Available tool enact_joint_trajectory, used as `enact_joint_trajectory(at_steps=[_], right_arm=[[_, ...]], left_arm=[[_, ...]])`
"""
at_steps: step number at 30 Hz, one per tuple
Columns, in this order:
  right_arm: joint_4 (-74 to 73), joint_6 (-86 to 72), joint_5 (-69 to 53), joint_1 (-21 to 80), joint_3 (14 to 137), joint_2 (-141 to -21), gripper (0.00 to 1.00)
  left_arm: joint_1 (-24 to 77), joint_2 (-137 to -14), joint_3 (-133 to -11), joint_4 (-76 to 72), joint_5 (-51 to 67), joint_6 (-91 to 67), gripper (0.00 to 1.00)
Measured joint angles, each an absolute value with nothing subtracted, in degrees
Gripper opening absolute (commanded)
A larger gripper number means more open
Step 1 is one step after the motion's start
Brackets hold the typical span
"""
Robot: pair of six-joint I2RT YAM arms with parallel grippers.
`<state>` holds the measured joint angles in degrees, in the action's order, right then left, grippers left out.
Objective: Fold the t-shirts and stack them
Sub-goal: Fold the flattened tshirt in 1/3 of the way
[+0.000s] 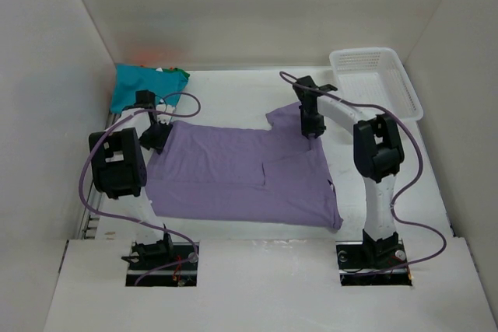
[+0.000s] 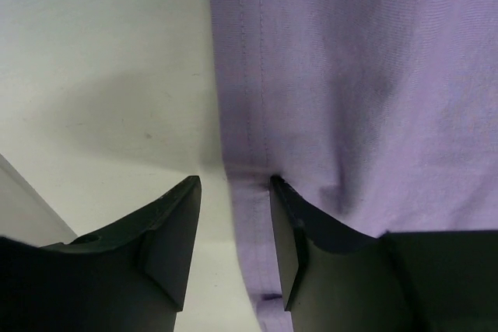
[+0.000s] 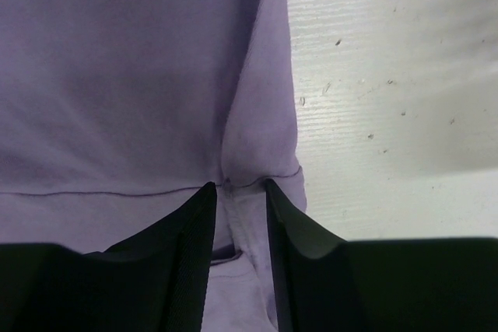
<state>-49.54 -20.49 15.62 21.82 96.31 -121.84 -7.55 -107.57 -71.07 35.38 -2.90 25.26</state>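
Note:
The lavender t-shirt [image 1: 241, 172] lies spread flat on the table, partly folded, with one sleeve at the far right. My left gripper [image 1: 158, 136] is down at its far left edge, open, with the hem [image 2: 247, 215] between the fingers [image 2: 175, 231]. My right gripper [image 1: 311, 136] is down on the far right part near the sleeve, open, its fingers [image 3: 296, 223] straddling a puckered seam fold [image 3: 241, 215]. The teal shirt [image 1: 138, 85] lies bunched in the back left corner with a bit of dark green cloth [image 1: 179, 75] at its right. The orange shirt is hidden.
A white lattice basket [image 1: 376, 80] stands at the back right against the wall. White walls close in the table on the left, back and right. Purple cables loop beside both arms.

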Motion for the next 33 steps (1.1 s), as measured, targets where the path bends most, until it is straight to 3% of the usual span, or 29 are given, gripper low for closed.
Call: enact_joint_trajectory(at_steps=[4,6,10,12,16,33], right_arm=[[-51.90,-19.62,14.94,21.93,97.03,-122.50,0.37],[-53.10,-19.22,14.96,22.15,97.03,-122.58,0.32],[-54.37,-18.52,14.98,22.70,97.03,-122.83,0.08],[-54.78,-18.17,15.03,22.94,97.06,-122.93,0.00],[-55.11,-17.63,15.46,22.94,97.08,-123.07,0.00],[-55.07,-15.81,19.35,18.37,97.08,-122.21,0.01]], left_arm=[[-7.33,-107.83,-71.46,35.81,-3.25,25.21,0.39],[-7.33,-107.85,-71.50,35.83,-3.29,25.08,0.36],[-7.03,-108.16,-71.72,36.21,-2.74,24.45,0.17],[-6.70,-108.40,-71.88,36.40,-2.79,24.23,0.10],[-6.35,-108.55,-72.03,36.53,-2.87,24.16,0.00],[-8.78,-107.00,-69.80,33.63,-2.42,25.23,0.00]])
